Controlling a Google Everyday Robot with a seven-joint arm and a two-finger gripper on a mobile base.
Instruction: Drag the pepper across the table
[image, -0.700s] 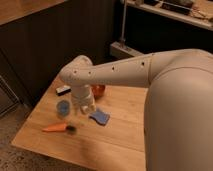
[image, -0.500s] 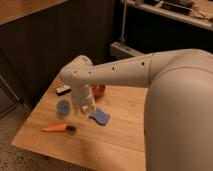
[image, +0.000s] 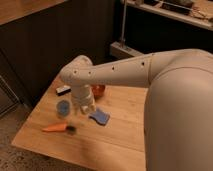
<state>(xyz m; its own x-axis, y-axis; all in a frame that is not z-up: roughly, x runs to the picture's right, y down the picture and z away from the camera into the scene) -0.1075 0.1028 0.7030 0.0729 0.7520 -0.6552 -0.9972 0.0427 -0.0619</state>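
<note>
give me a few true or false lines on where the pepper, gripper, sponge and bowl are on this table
1. The pepper lies on the table near its front left corner. True.
2. The gripper grips the pepper. False: it hangs over the table behind the pepper, apart from it.
3. The blue sponge lies just right of the gripper in the picture. True.
4. The red bowl stands at the table's front edge. False: it is toward the back, behind the arm.
</note>
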